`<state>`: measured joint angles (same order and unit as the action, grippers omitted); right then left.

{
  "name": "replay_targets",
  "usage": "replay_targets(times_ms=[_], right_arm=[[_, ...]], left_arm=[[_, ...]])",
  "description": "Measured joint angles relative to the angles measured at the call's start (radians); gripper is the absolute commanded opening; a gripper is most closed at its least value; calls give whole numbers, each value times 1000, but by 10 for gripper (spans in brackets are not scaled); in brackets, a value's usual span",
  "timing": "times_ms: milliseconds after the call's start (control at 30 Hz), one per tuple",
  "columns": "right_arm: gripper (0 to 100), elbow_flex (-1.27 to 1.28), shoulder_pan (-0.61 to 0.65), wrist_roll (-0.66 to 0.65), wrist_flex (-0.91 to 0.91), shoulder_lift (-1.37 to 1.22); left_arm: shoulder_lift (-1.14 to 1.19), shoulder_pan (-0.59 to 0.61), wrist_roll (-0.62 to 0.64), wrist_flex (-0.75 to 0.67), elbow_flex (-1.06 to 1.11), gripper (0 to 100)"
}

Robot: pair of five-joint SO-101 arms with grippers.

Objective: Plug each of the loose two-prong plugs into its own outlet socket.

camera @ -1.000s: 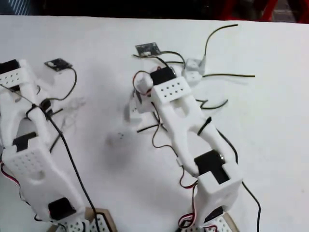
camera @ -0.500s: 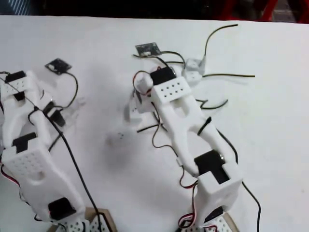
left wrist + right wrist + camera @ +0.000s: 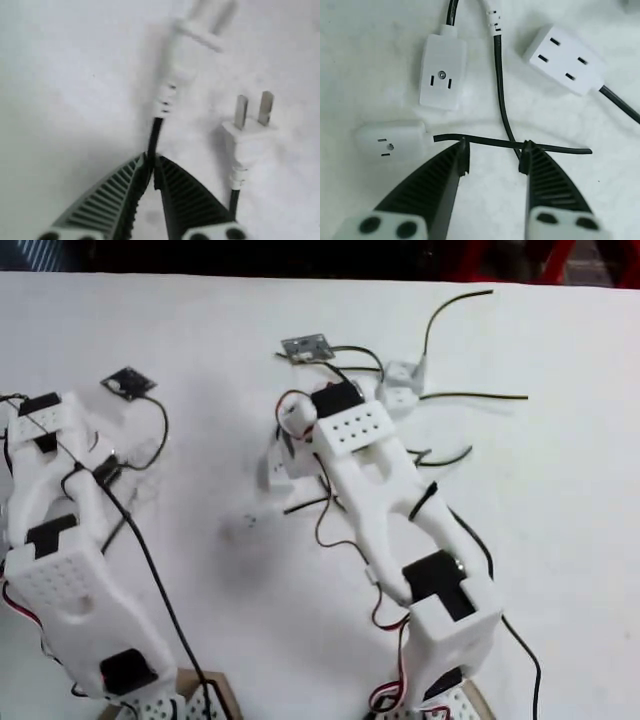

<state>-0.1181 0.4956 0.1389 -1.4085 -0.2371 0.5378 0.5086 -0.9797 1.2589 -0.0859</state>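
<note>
Table (image 3: 560,540): white top, matt, faintly mottled. Two-prong plug (image 3: 248,135): smooth white plastic body with a ribbed neck and two dull metal prongs; black cord (image 3: 154,132): smooth sheath with a slight sheen; outlet sockets (image 3: 442,72): smooth white plastic with satin faces. Left gripper (image 3: 151,167) and right gripper (image 3: 494,154): black matt plastic fingers with ribbed faces; arms (image 3: 375,480): white matt plastic shells, some panels perforated, with glossier black plastic motor housings.
</note>
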Motion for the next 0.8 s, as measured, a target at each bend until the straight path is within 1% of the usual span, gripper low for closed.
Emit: replay_targets(times_ms=[167, 367, 533, 600, 700, 800], right_arm=[[166, 0, 0, 0, 0, 0], [166, 0, 0, 0, 0, 0], [166, 0, 0, 0, 0, 0], [166, 0, 0, 0, 0, 0], [166, 0, 0, 0, 0, 0], [166, 0, 0, 0, 0, 0]], left_arm=[[-20, 0, 0, 164, -46, 30], [-94, 0, 2, 318, -86, 168], [-143, 0, 2, 423, -86, 155], [-146, 0, 2, 450, -86, 168], [-150, 0, 2, 448, -64, 252], [-150, 0, 2, 399, -5, 308]])
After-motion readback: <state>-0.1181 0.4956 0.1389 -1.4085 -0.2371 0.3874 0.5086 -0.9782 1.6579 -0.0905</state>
